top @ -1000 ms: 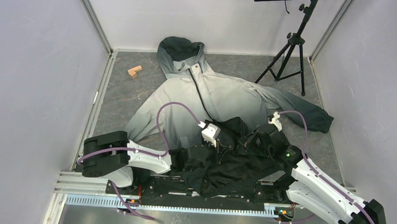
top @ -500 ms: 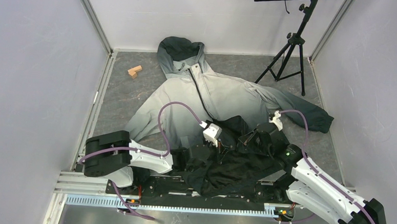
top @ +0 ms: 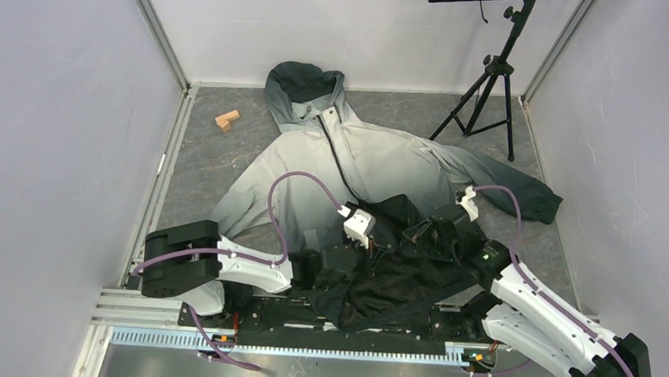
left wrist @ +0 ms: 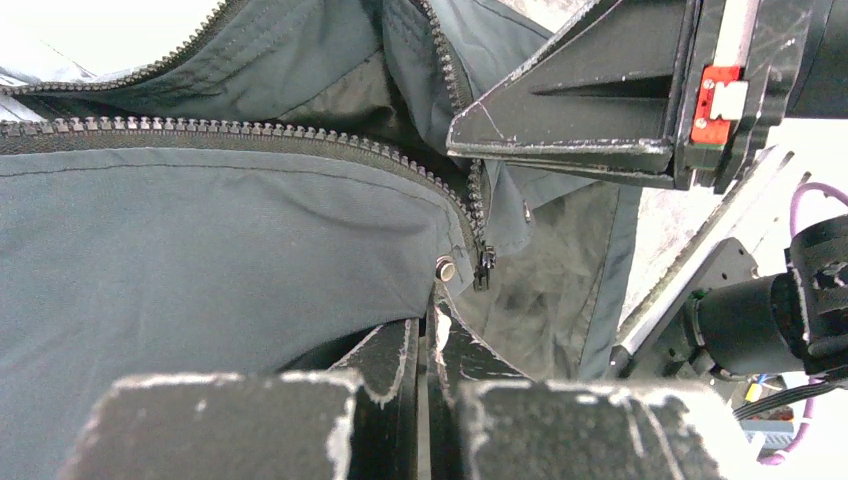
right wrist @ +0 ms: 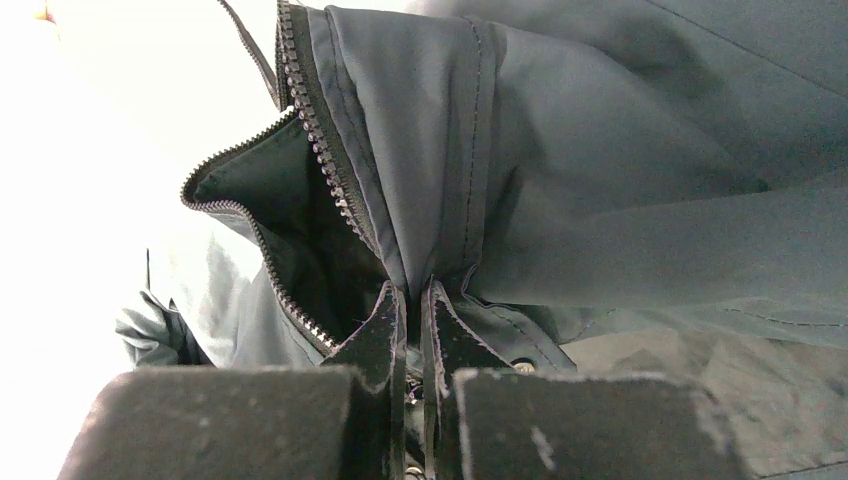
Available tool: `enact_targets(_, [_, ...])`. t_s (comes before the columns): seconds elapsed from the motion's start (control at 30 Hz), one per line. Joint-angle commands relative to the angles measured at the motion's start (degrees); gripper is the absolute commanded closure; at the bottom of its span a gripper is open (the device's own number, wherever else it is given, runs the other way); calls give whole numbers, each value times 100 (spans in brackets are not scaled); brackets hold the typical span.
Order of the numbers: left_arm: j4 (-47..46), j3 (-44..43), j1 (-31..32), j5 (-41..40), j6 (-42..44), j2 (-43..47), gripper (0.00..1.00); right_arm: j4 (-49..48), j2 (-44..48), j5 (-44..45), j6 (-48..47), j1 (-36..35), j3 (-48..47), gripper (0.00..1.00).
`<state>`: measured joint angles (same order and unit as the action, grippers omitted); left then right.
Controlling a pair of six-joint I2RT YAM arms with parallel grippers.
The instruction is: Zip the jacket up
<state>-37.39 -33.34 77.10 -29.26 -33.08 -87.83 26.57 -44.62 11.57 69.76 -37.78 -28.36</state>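
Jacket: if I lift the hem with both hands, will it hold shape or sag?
Probably sag: the jacket folds and bunches where the right hand pinches it. It looks thin, so likely light. The zipper teeth curve by the left hand, so they likely won't stay straight unless tensioned.

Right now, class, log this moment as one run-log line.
jacket: zipper lower halves apart | left gripper: shut on jacket near snap | right gripper: shut on jacket fold beside zipper

tripod, wooden block flanking jacket
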Motion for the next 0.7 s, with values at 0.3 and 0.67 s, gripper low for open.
enact_targets(0.3, [490, -539, 334, -871, 647, -133, 98, 516, -231, 206, 724, -26, -543, 100])
enact_targets(0.67, [958, -759, 421, -1082, 581, -285, 98, 536, -102, 311, 1071, -22, -722, 100])
